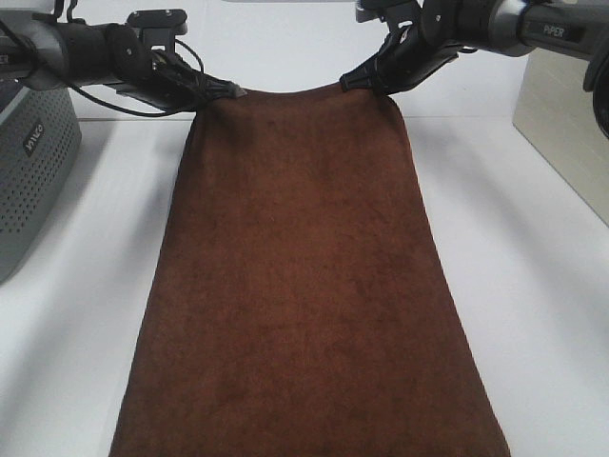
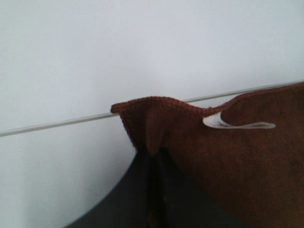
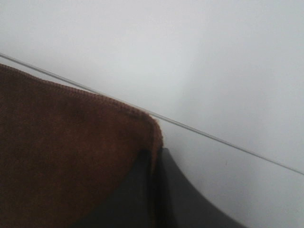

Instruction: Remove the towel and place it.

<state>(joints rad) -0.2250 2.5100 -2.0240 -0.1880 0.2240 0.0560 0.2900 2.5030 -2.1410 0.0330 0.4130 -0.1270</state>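
Towel (image 1: 304, 286) spread on white table (image 1: 542, 286), far corners pinched in closed left and right jaws

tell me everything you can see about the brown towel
The towel is a large dark-brown rectangle of soft, terry-like cloth, spread flat and lengthwise over the white table. Its near end runs out of the high view. Its far short edge is lifted and sags slightly between two pinched corners: the left tool is shut on one corner, the right tool on the other. A small white tag sticks out near the left-held corner. The hem looks stitched.
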